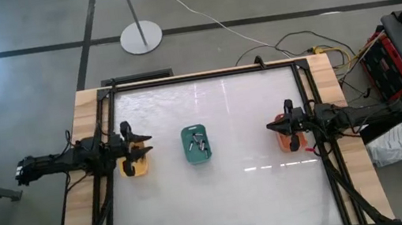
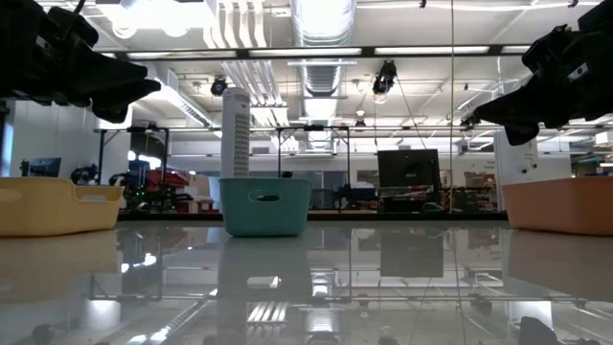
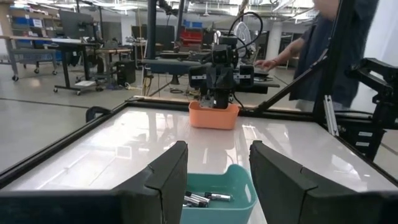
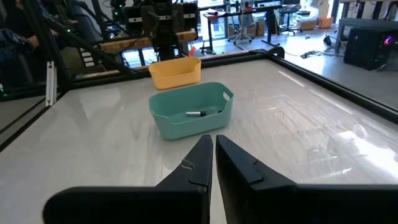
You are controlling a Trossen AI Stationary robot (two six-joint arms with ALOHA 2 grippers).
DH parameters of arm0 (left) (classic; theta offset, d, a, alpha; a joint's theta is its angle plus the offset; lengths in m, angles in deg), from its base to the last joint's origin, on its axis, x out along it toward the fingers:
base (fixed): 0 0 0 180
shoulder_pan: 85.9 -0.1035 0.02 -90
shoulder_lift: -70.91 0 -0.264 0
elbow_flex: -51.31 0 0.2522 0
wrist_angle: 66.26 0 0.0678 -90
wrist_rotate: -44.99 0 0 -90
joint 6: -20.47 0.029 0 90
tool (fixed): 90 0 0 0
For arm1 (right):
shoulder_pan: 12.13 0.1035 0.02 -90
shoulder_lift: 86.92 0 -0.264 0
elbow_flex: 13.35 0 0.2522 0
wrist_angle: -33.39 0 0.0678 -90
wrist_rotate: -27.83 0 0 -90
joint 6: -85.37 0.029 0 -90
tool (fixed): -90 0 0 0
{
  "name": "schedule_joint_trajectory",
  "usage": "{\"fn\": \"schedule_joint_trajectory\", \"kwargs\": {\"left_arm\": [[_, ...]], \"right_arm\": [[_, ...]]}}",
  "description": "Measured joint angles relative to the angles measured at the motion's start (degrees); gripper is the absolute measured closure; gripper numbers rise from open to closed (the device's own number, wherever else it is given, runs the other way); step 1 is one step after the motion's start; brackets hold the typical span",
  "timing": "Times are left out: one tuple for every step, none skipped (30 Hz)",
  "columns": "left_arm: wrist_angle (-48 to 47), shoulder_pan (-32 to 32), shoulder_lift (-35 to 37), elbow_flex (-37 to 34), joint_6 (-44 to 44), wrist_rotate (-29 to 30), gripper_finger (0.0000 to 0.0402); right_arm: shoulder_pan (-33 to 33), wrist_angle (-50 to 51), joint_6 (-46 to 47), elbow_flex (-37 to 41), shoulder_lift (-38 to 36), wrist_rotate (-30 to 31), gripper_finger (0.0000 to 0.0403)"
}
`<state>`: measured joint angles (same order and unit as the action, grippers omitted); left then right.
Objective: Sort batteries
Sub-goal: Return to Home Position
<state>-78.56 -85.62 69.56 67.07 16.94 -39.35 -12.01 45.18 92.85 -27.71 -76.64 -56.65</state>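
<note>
left gripper [image 1: 144, 144] is hovering above the yellow bin [image 1: 136, 168] at the left side of the table [image 1: 237, 195], its fingers standing apart. right gripper [image 1: 270, 126] is hovering above the orange bin [image 1: 286, 146] at the right side, its fingers pressed together. silver batteries [image 1: 198, 142] are lying inside the teal bin [image 1: 187, 150], midway between both arms.

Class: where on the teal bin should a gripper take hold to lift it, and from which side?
Pinch a long wall of the teal bin at its rim, from above: it stands upright and open, so one finger fits inside over the batteries. The left gripper hovers by the yellow bin, right gripper by the orange bin.
</note>
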Motion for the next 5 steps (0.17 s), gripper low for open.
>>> {"fn": "schedule_joint_trajectory", "kwargs": {"left_arm": [[0.02,0.0,0.0,0.0,0.0,-0.01,0.0248],[0.02,-0.01,0.0,0.01,0.0,-0.05,0.0248],[0.03,-0.01,0.0,0.02,0.0,-0.2,0.0248],[0.04,0.0,0.0,0.02,0.0,-0.25,0.0248],[0.04,0.0,0.0,0.05,0.0,-0.25,0.0248]], "right_arm": [[0.0,0.0,-0.02,0.0,0.0,0.0,0.039],[0.0,0.0,0.0,0.0,0.0,0.0,0.039],[0.0,0.0,0.0,0.0,0.0,0.0,0.039],[0.0,0.0,0.0,0.0,0.0,0.0,0.039],[0.0,-0.01,0.0,0.0,0.0,0.0,0.039]]}}
